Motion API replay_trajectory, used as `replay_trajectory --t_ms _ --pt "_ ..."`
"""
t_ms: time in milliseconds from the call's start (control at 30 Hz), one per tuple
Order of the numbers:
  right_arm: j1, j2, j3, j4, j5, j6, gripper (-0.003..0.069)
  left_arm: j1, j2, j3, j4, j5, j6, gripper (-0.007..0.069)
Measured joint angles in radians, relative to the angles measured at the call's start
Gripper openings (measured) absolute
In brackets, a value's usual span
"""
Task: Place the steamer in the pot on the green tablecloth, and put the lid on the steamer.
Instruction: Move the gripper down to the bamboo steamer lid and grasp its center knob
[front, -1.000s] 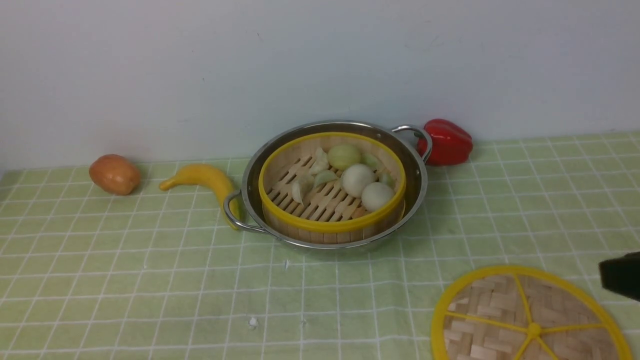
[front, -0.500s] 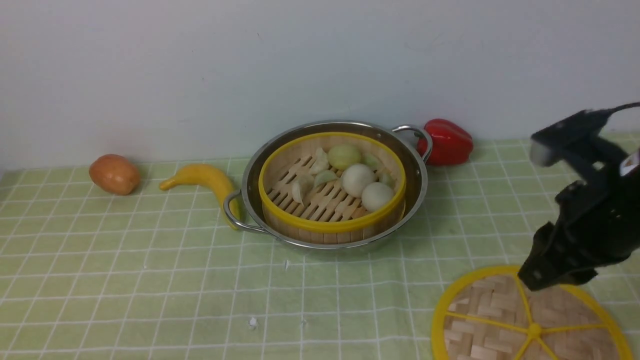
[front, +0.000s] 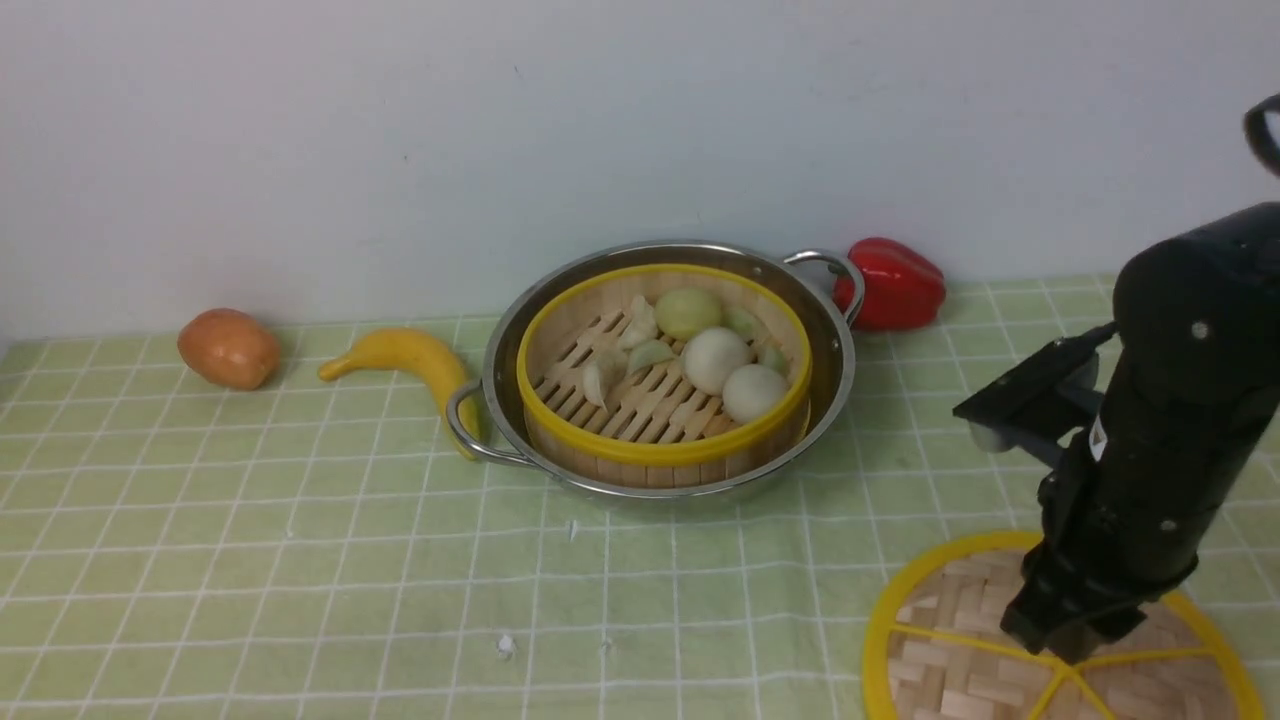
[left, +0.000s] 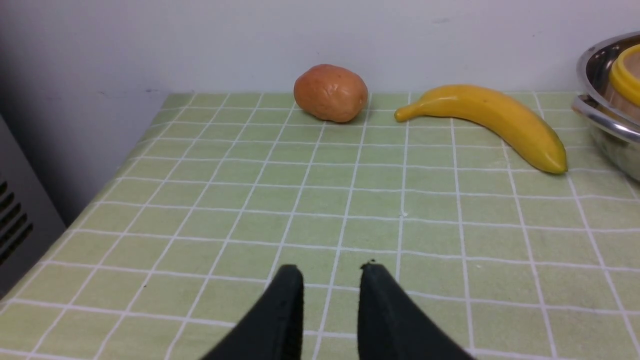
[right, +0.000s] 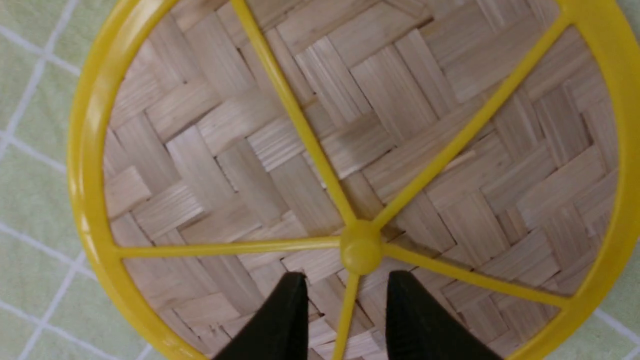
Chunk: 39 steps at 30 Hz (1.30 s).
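Pale wall behind green tablecloth (front: 640, 590). Your right end effector (right: 347, 295) gapes wide, empty; misaligned descent could knock the lid's 1 knob (right: 360, 247) sideways.

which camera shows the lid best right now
The right wrist view: the lid is close up, its central knob and spokes unobstructed, though its rim runs off the picture. The front view shows part of it, with the right arm covering some and the lower edge cut off. The left wrist view shows none of it.
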<state>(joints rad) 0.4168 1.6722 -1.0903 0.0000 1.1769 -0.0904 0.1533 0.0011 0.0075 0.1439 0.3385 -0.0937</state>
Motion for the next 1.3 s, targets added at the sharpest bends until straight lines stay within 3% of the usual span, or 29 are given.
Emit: replay_trajectory --t_ms 600,733,867,1067,1300 --pt "0.000 0.132 -0.010 -0.031 -0.023 0.020 0.0238 0.000 0.000 0.000 0.000 0.000 0.002 0.0190" --pt "0.000 0.132 -0.011 -0.032 -0.017 0.031 0.0152 0.000 0.000 0.000 0.000 0.000 0.002 0.0202" --pt "0.000 0.129 -0.011 -0.034 -0.015 0.065 0.0144 0.000 0.000 0.000 0.000 0.000 0.002 0.0211" --pt "0.000 0.049 -0.008 -0.120 -0.012 0.154 0.0144 0.000 0.000 0.000 0.000 0.000 0.002 0.0222" --pt "0.000 -0.100 -0.071 -0.135 -0.003 0.141 0.0144 0.000 0.000 0.000 0.000 0.000 0.002 0.0232"
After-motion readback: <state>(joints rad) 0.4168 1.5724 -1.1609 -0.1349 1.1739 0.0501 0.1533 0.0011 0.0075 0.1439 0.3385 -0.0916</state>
